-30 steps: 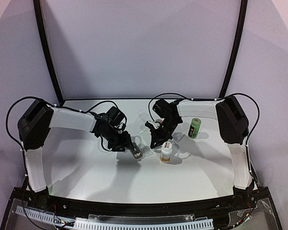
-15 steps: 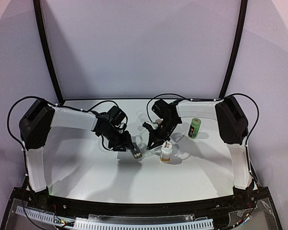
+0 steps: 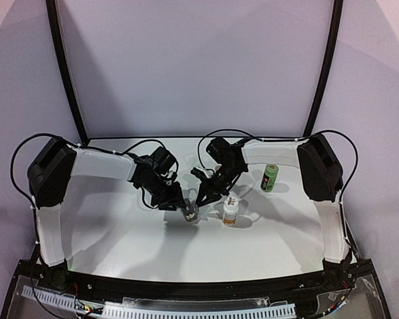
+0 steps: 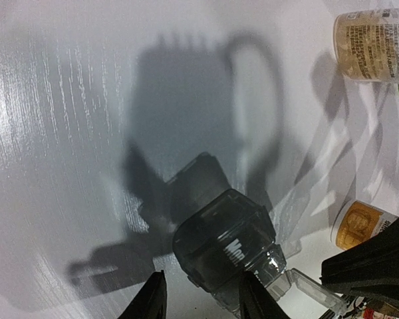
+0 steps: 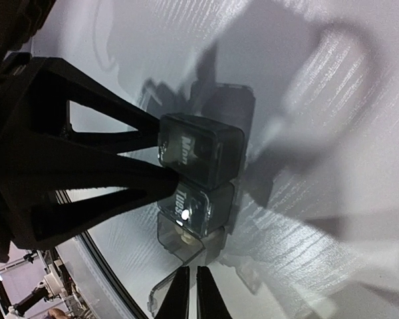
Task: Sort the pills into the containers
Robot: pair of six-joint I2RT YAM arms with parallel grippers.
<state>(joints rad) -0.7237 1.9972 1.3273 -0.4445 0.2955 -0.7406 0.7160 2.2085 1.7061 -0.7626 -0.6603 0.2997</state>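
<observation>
The containers (image 3: 189,214) (image 4: 226,246) (image 5: 199,179) are a grey strip of three compartments marked Mon and Tues, held just above the white table. The third compartment is open, its clear lid (image 5: 161,296) swung out, with pale pills (image 5: 183,236) inside. My left gripper (image 3: 184,208) (image 4: 203,299) holds the strip near the Mon end with its jaws closed on it. One finger (image 4: 256,296) overlaps the strip, and the other (image 4: 149,299) grips its opposite side. My right gripper (image 3: 201,198) (image 5: 189,296) is shut and empty, its tips just beside the open compartment.
An amber bottle with a white cap (image 3: 231,210) (image 4: 359,224) stands right of the strip. A green bottle (image 3: 270,178) lies farther right. Another amber bottle (image 4: 376,43) shows in the left wrist view. Both arms crowd the table's middle.
My right gripper has moved left and down toward the strip, away from the amber bottle. The left jaws have kept their hold on the strip.
</observation>
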